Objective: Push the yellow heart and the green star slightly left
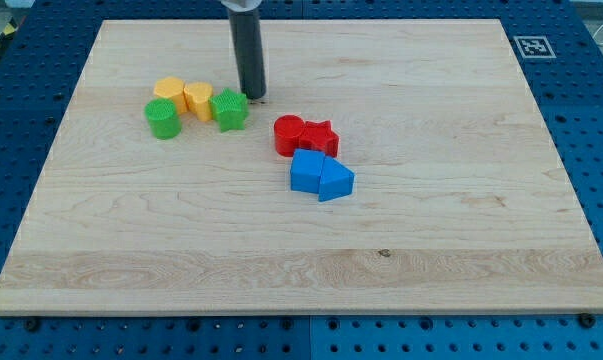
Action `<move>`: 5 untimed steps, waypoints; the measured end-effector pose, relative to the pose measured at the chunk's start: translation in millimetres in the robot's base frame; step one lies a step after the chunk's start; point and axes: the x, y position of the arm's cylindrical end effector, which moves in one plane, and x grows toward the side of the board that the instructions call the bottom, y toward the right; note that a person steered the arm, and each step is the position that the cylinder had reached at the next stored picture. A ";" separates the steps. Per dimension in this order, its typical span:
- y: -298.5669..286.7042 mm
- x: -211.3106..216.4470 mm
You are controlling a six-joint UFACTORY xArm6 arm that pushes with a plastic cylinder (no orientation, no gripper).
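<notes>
Just right of the ridged green star (pixel 230 109), touching yellow heart (pixel 197 98), moves my clawless tip (pixel 253 97).

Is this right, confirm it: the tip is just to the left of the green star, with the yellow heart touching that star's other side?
Not quite. In the camera view, my tip is just right of the green star, not left. The yellow heart does touch the star's other side.
</notes>
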 end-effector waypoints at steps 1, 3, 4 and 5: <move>14.7 12.1; 10.4 49.1; -0.3 52.4; -14.7 52.4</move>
